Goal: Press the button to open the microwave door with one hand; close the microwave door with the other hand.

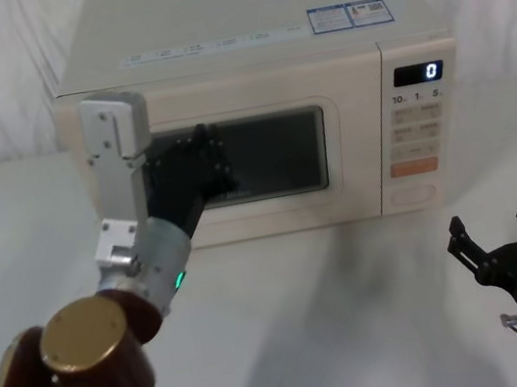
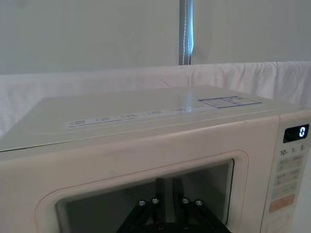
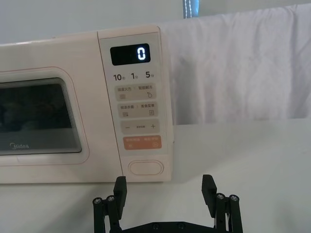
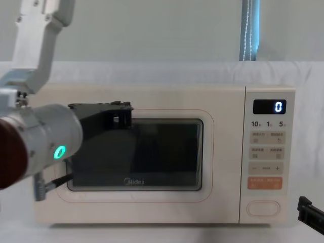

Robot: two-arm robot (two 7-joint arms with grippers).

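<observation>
The cream microwave door point(image 1: 282, 155) with its dark window lies flush with the front, shut. My left gripper point(image 1: 204, 153) is at the upper left of the window, fingertips against the door point(image 4: 167, 152), fingers together and holding nothing; in the left wrist view the fingers point(image 2: 160, 191) point at the glass. The oval cream button point(image 1: 414, 195) sits at the bottom of the control strip, below the orange key. My right gripper point(image 1: 496, 231) hovers low above the table in front of the button point(image 3: 145, 168), apart from it, open and empty point(image 3: 165, 189).
The microwave's display point(image 1: 429, 71) reads 0. The white table point(image 1: 358, 316) stretches in front of the microwave. A white cloth point(image 3: 233, 68) hangs behind it, with a pole point(image 4: 249, 30) standing at the back.
</observation>
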